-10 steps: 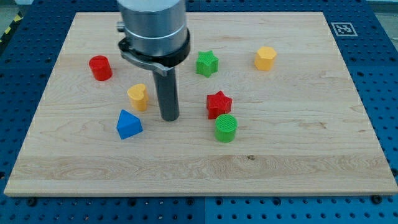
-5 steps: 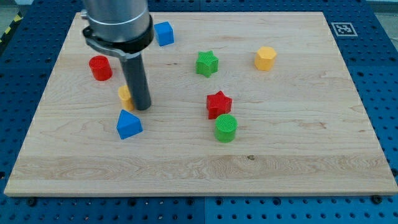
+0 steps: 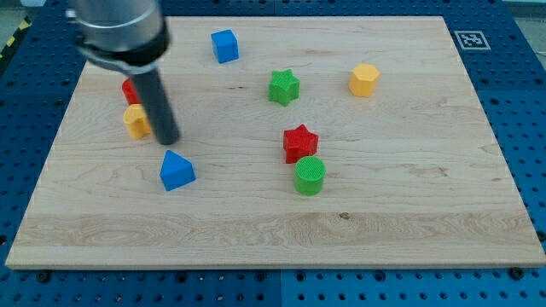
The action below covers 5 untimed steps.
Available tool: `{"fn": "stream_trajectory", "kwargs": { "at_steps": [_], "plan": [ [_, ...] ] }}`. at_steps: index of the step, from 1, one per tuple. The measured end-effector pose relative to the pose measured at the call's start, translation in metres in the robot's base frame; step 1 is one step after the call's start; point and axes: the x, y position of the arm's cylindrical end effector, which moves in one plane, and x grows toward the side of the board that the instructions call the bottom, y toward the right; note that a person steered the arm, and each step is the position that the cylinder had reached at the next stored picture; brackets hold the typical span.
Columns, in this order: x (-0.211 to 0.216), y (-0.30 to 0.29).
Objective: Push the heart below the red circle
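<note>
Camera view: our rod comes down from the view's top left, and my tip (image 3: 167,141) rests on the wooden bench (image 3: 409,222), just right of the yellow heart (image 3: 135,121). We carry no fingers, only this rod, and it has hold of nothing. The heart lies directly under the red circle (image 3: 130,89), which the rod partly hides; we cannot tell whether the two touch. The blue triangle (image 3: 177,170) sits just below the tip.

Pale wooden board (image 3: 409,213) laid on blue perforated table (image 3: 529,102); black-white marker tag (image 3: 471,39) seen upper right; yellow-black striped tape (image 3: 10,43) seen upper left.
</note>
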Motion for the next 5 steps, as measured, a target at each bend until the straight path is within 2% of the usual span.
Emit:
{"fn": "stream_trajectory", "kwargs": {
  "at_steps": [1,2,3,4,5],
  "plan": [
    [-0.016,0.058],
    [-0.033,0.087],
    [-0.032,0.137],
    [-0.025,0.195],
    [0.024,0.210]
  ]
}}
